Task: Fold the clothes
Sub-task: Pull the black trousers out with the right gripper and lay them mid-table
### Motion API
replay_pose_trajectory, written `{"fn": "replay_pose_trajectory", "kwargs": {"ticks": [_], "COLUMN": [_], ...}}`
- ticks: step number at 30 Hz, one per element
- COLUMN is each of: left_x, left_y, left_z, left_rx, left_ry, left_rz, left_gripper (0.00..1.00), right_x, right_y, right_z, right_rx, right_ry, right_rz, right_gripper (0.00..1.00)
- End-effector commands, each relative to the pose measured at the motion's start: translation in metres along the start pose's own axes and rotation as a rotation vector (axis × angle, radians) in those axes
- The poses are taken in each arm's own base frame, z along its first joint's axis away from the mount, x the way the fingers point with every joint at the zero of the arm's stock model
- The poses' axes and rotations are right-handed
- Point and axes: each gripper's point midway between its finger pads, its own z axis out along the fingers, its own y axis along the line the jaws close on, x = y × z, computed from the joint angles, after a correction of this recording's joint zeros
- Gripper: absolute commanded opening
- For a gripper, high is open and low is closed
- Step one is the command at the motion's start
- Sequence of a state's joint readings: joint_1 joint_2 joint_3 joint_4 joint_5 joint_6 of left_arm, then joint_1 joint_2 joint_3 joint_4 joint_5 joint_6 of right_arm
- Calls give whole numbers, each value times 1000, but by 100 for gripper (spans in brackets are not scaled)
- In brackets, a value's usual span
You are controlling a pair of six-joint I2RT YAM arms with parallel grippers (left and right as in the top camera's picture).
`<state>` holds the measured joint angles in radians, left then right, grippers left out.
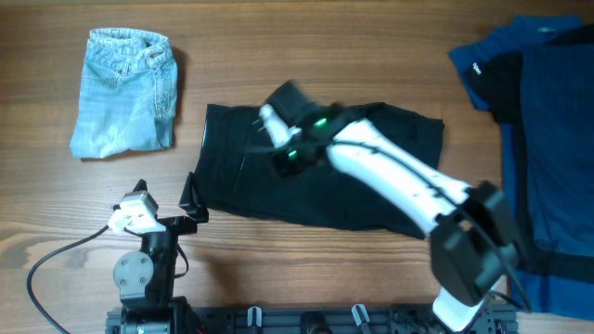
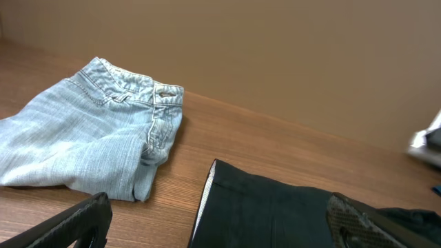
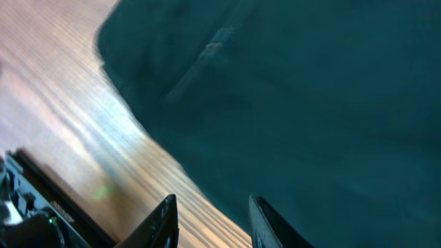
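1. The right gripper (image 3: 212,224) hangs over the black shorts (image 1: 237,186) with its jaws only a narrow way apart. In the wrist view only cloth and wood show through the gap, so nothing is pinched between the fingers. I cannot tell whether the tips touch the fabric
2. To my eye such a narrow gap suits letting a fold go or lining up a fresh pinch of thin cloth, not carrying anything
3. The right arm reaches in from the near right corner, slanting across the shorts. Its wrist is blurred in the overhead view, above their upper middle
4. The left gripper (image 2: 217,231) stands spread wide and empty, fairly high over the table (image 1: 306,46) just beside the left edge of the shorts. It looks placed where it could take that hem while keeping clear of the other arm
5. The shorts lie flat in the middle of the table, roughly rectangular, with a strip of whitish lining (image 2: 204,200) along their left edge. I judge the fold only partly made
6. The light-blue denim (image 1: 125,93) lies folded at the far left, well apart and probably set aside as done. The dark blue garment (image 1: 557,139) is heaped at the right edge, likely waiting its turn
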<state>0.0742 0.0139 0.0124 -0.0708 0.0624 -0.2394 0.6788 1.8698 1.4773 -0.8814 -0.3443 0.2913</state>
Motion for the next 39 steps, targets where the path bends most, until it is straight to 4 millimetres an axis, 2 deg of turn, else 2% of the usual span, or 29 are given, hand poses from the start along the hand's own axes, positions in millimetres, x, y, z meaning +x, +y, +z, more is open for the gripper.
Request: {"fn": "replay_pose_trajectory", "kwargs": {"ticks": [1, 7, 10, 12, 15, 22, 26, 30, 33, 36, 39], "left_x": [2, 2, 2, 2, 2, 2, 2, 2, 2, 2, 2], "left_y": [0, 0, 0, 0, 0, 0, 0, 0, 0, 0, 0], "left_z": [0, 0, 0, 0, 0, 0, 0, 0, 0, 0, 0], "left_rx": [6, 6, 6, 6, 6, 6, 6, 6, 6, 6, 6], "left_ry": [2, 2, 1, 1, 2, 2, 1, 1, 1, 1, 1], "left_rz": [-8, -8, -8, -9, -9, -8, -9, -8, -9, -8, -9], "left_gripper": [100, 100, 100, 100, 100, 100, 100, 100, 100, 100, 100], "right_x": [12, 50, 62, 67, 71, 73, 62, 50, 51, 67, 85], "right_y": [-33, -117, -145, -152, -151, -146, -137, -116, -107, -113, -120], "right_z": [-22, -53, -65, -69, -71, -83, -118, -170, -194, -207, -202], "right_rx": [29, 263, 382, 413, 401, 392, 415, 416, 417, 485, 512], "right_ry": [42, 155, 178, 207, 251, 246, 96, -137, -230, -217, -134], "right_rz": [112, 456, 474, 386, 249, 170, 136, 89, 68, 79, 95], "right_gripper": [34, 33, 33, 33, 34, 34, 34, 34, 34, 30, 30]}}
